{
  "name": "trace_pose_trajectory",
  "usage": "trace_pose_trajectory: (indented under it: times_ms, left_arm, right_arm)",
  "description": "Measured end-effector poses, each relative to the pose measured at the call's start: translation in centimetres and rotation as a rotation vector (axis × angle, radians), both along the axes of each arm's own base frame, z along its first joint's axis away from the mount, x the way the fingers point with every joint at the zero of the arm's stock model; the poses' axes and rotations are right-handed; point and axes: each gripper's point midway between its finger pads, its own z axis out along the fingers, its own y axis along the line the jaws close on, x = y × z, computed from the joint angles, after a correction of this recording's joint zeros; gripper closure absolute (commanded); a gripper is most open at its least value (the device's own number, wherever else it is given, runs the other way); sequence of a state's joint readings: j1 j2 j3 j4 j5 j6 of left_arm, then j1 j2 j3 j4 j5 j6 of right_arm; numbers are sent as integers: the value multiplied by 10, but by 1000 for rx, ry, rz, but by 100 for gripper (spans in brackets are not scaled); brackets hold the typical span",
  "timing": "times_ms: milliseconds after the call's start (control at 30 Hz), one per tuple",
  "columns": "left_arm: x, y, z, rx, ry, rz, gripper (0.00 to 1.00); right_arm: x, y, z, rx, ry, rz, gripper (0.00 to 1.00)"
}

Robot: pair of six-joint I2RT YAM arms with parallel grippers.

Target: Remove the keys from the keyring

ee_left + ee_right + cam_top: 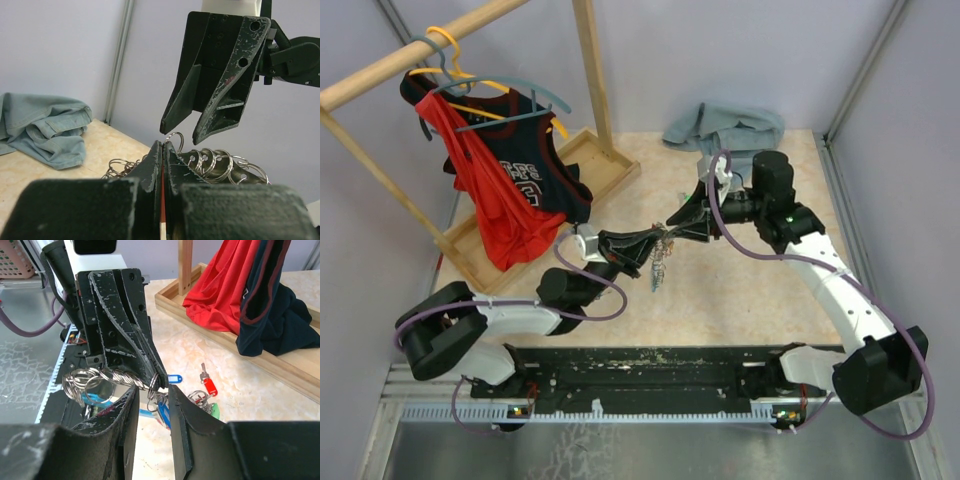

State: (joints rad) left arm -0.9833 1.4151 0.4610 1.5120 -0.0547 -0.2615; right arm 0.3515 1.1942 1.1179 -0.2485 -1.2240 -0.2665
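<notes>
**Left arm has the keyring pinched, right arm poised to pick, and the job looks barely started.**
The left fingers (152,167) are pressed tight together on the thin keyring (175,133), holding it up over the middle of the tabletop (240,380). The right fingers (225,100) are parted and empty, tips just above that loop. The keys (161,415) dangle below it in a bunch, with at least two blue tags among them. To the right in my right wrist view and farther off I count one red-tagged key (209,386), one green tag (215,411) and one light-blue tag (175,378), seemingly lying on the tabletop. Whether they're free of the ring, I can't tell. About five smaller rings (212,162) trail beside the left fingers. My read: most keys are yet to come off.
</notes>
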Motion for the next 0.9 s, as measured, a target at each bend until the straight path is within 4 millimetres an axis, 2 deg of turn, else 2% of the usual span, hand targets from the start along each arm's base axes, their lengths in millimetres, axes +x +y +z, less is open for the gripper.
trace_pose_trajectory:
  times_ms: [233, 467, 700, 767, 900]
  left_arm:
    - [2, 1, -2, 3, 4, 33, 100]
    - [4, 1, -2, 4, 6, 45, 100]
    - [2, 0, -3, 13, -2, 35, 100]
    - [-1, 0, -7, 28, -8, 24, 88]
    - [-11, 4, -12, 59, -47, -4, 76]
  right_arm:
    - [-2, 4, -5, -5, 10, 10, 74]
    - [-1, 6, -8, -12, 10, 1, 100]
    - [1, 5, -11, -24, -5, -9, 100]
    - [0, 4, -14, -36, -3, -8, 100]
    - [-7, 1, -18, -72, 3, 7, 100]
